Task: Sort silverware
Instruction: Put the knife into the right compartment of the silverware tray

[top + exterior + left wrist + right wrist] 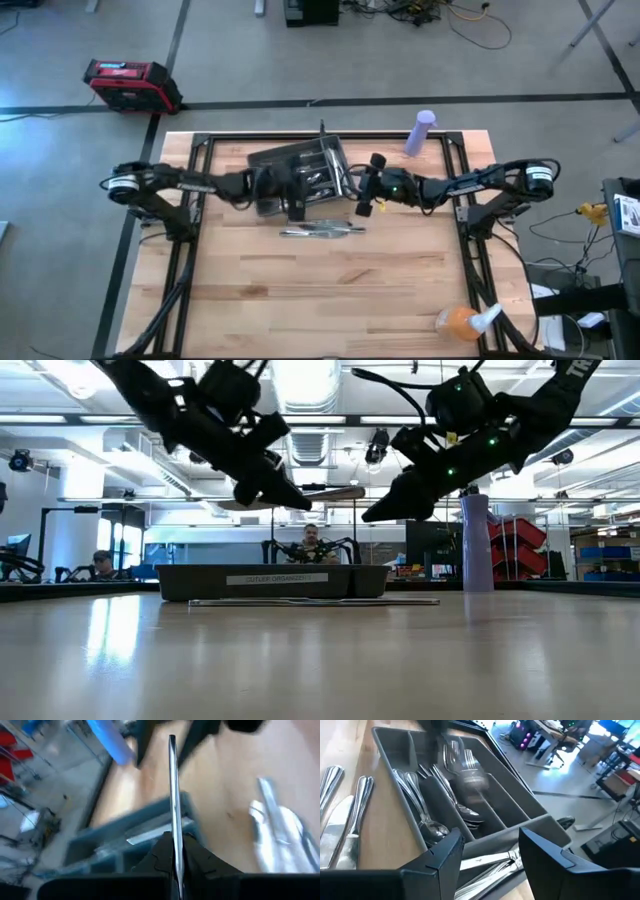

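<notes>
Two dark robot arms are reaching toward each other over a wooden tabletop (330,290), meeting above a dark grey cutlery tray (275,160).

The left gripper (173,851) is hanging above the tray, its jaws clamped on the handle of one slim silver utensil (172,795). The piece is sticking straight out ahead of the jaws, edge-on, so I cannot tell whether it is a knife or something else. Beneath the jaws lie the tray's compartments; off to one side of them, a loose pile of silverware (280,835) is resting on the bare wood.

The right gripper (487,852) is hovering just beyond the tray's near end, its jaws spread apart and gripping nothing. Ahead of those jaws, spoons (422,810) are lying in long slots and forks (457,752) in a farther one. More unsorted pieces (342,820) are lying on the wood beside the tray, and knives are sitting in the tray's end compartment right under the jaws.

Risks, as I judge them: the utensil is pinched only at one end, so it could swing or slip during lowering and drop into the wrong slot or across a divider. The two arms are close together, so either could bump the other or nudge the tray.
</notes>
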`<state>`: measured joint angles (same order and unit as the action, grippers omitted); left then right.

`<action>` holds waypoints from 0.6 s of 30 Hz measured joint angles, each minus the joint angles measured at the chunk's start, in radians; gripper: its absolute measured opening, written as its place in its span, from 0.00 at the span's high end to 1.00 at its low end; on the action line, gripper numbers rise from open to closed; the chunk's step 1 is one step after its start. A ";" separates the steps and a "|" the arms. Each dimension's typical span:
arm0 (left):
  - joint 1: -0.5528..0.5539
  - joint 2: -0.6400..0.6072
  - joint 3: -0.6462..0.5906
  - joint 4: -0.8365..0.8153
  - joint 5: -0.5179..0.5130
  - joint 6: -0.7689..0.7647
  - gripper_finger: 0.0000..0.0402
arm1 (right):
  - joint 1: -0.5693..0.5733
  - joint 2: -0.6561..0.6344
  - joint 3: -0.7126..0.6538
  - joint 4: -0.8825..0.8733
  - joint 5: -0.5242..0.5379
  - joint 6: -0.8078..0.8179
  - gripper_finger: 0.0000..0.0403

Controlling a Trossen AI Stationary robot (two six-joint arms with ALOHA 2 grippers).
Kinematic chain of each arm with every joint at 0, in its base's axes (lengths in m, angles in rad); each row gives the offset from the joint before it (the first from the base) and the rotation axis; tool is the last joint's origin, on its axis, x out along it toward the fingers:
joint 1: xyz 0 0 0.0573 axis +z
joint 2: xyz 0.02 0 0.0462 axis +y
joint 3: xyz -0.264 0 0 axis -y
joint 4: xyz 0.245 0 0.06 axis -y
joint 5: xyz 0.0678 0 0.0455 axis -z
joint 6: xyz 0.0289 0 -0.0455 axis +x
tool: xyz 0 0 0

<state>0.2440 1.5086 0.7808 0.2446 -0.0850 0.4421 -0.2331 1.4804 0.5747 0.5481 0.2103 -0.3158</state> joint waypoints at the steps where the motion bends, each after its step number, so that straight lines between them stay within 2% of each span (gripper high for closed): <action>1: 0.024 0.012 0.017 -0.001 0.020 0.026 0.99 | -0.002 0.001 0.000 0.005 -0.001 -0.011 0.56; 5: 0.062 0.065 0.113 -0.073 0.042 0.111 0.99 | -0.003 -0.019 0.027 0.011 0.008 -0.096 0.54; 9: 0.063 0.119 0.194 -0.146 0.034 0.160 0.99 | -0.005 -0.064 0.040 0.001 0.132 -0.237 0.52; 11: 0.071 0.136 0.217 -0.135 0.034 0.177 0.99 | -0.016 -0.084 0.040 0.006 0.159 -0.274 0.51; 13: 0.080 0.146 0.227 -0.142 0.048 0.198 0.99 | -0.031 -0.094 0.040 0.012 0.142 -0.276 0.50; 16: 0.095 0.162 0.234 -0.141 0.133 0.226 0.99 | -0.060 -0.098 0.041 -0.036 0.026 -0.220 0.49; 18: 0.102 0.162 0.235 -0.140 0.151 0.238 0.99 | -0.073 -0.088 0.041 -0.039 -0.021 -0.168 0.48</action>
<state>0.3459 1.6711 1.0161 0.1043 0.0662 0.6800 -0.3060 1.3927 0.6156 0.5096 0.1895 -0.4842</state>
